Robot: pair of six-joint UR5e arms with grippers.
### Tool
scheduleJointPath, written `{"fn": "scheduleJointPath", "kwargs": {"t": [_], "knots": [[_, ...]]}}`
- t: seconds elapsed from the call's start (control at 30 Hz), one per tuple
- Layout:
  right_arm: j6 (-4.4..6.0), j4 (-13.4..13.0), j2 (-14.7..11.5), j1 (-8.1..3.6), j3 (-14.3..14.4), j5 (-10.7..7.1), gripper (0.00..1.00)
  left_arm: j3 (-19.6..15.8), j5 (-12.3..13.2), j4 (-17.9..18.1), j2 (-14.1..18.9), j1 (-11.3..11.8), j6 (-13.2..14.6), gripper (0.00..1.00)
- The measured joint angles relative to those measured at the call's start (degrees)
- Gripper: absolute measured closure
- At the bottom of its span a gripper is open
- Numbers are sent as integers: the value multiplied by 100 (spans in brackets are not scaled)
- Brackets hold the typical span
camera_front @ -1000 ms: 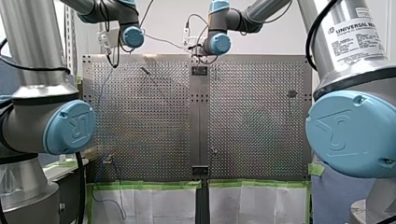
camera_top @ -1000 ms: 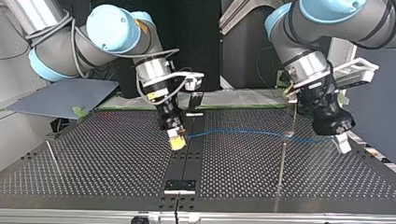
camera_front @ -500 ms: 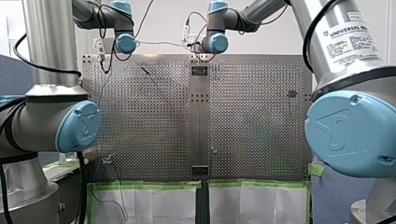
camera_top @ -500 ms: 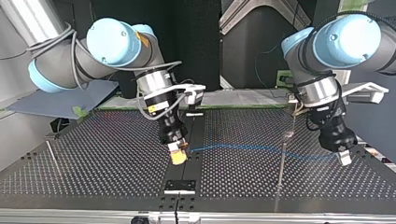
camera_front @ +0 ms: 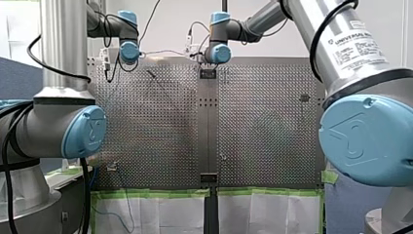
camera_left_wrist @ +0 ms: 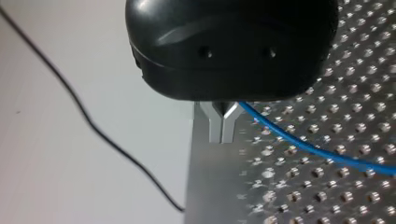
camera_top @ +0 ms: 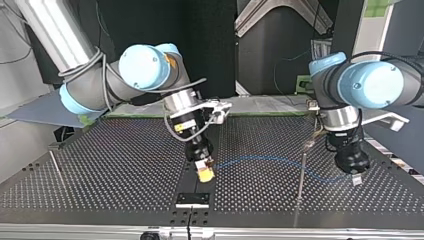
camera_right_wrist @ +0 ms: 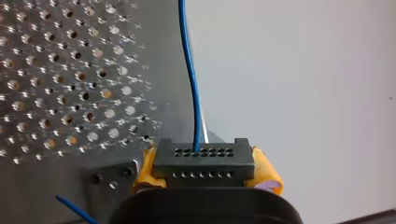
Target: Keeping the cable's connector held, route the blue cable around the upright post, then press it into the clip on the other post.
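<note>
In the top view my right gripper (camera_top: 204,173), with yellow pads, is shut on the grey connector (camera_top: 207,164) above the table's central strip. The blue cable (camera_top: 260,159) arcs from it to my left gripper (camera_top: 356,179) and crosses a thin upright post (camera_top: 301,175); I cannot tell on which side. Seen from the right wrist, the yellow pads (camera_right_wrist: 265,172) clamp the connector (camera_right_wrist: 204,158) and the cable (camera_right_wrist: 189,70) runs straight ahead. From the left wrist, the metal fingers (camera_left_wrist: 218,122) of my left gripper (camera_left_wrist: 223,126) pinch the cable (camera_left_wrist: 322,154) near the table's edge.
A second thin post (camera_top: 56,169) stands at the top view's far left. One black plate sits on the central strip near the table's front edge. A loose black wire (camera_left_wrist: 93,126) hangs beyond the table's edge in the left wrist view.
In the top view both grippers have come nearer the camera. My right gripper moved to the view's right with the connector; my left gripper moved down and slightly left, and the cable now sags more.
</note>
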Motion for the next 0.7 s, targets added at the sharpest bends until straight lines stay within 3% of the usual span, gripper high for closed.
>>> {"fn": "scheduleJointPath", "kwargs": {"t": [0.43,0.7], "knots": [[-147,88,607,-53,-82,42,100,25,551,126,-535,152,-51,100],[-199,90,737,-80,-63,45,100,25,878,243,-676,317,-150,100]]}}
